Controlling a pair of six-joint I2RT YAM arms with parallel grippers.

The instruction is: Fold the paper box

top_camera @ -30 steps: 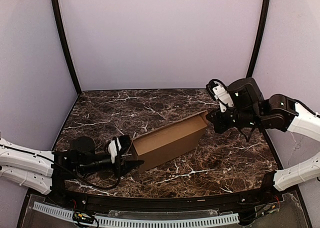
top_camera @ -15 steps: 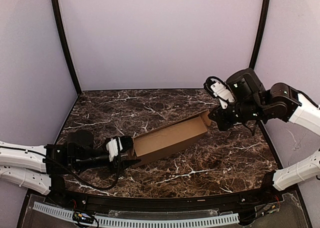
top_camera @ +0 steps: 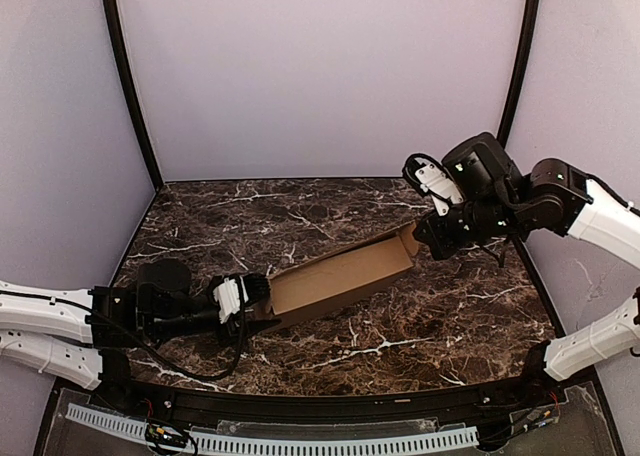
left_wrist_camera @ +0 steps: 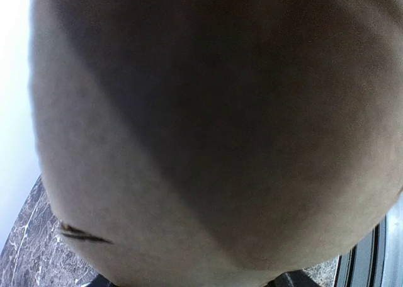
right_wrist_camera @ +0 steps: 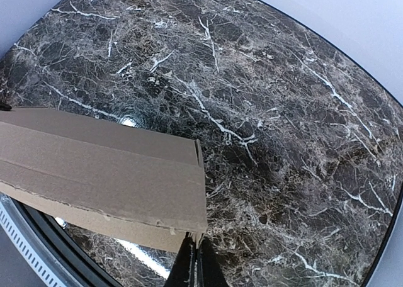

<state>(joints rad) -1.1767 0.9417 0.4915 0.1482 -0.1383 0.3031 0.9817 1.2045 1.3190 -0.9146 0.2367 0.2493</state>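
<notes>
dark marble table (top_camera: 400, 326), pale lilac walls (top_camera: 320, 76), left fingers (top_camera: 254, 290) gripping paper box (top_camera: 340, 274), right fingers (right_wrist_camera: 189, 265) closed

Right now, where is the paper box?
In the top view the paper box stretches slantwise across the middle of the marble table, its near-left end at the left gripper and its far-right corner pinched in the right gripper.
</notes>
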